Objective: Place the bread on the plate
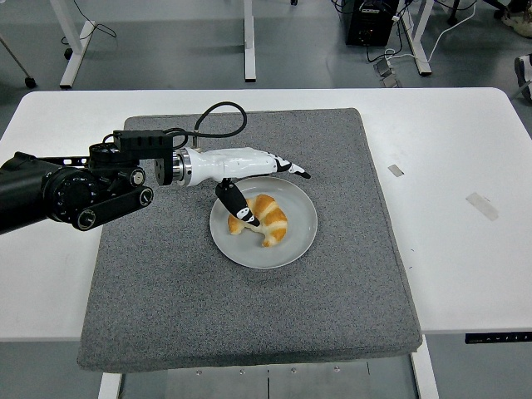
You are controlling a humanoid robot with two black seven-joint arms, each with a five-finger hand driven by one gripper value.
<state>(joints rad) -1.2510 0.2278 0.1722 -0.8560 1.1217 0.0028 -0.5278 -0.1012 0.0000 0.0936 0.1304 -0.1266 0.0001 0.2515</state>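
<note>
bread [264,219] lying on plate [301,234]; placing step looking done. left hand [249,170] hovering above, fingers spread, gripping nothing; next: withdrawing clear.

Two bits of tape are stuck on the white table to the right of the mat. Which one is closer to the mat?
The smaller tape piece, just off the grey mat; the longer piece lies farther right and nearer the table's near edge.

The bread [263,219] lies on the plate [295,243], centre frame, on the mat [249,307] covering the table [465,150]. The left hand [249,170] hangs over the plate's upper-left rim.
</note>
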